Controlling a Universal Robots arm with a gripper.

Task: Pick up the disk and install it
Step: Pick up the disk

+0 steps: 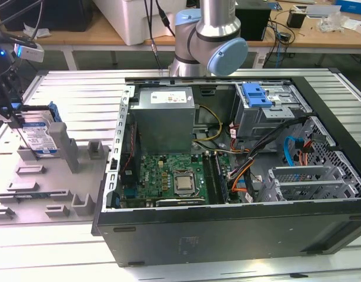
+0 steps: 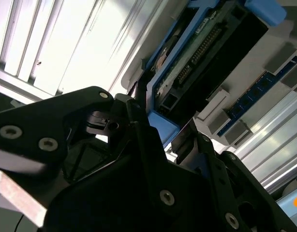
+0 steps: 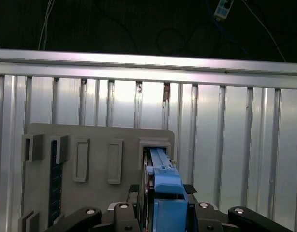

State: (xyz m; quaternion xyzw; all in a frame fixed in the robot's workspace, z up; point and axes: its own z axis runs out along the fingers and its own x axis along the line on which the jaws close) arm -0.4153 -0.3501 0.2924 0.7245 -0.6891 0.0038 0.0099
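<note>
Ribbed aluminium table (image 1: 69,94) holds an open computer case (image 1: 227,235) and, at the exterior view's left, a grey fixture (image 1: 80,158) where the silver, blue-framed disk (image 1: 38,136) stands upright, while in both wrist views the gripper (image 2: 163,116) (image 3: 163,212) has its jaws narrowed onto the disk's (image 2: 201,53) (image 3: 160,164) faces.

disk (image 1: 40,138): silver drive, white-and-blue label, blue carrier frame. stands upright on edge in grey rack slot (image 1: 67,147), top edge at the gripper (image 1: 14,116), body below it.
</note>
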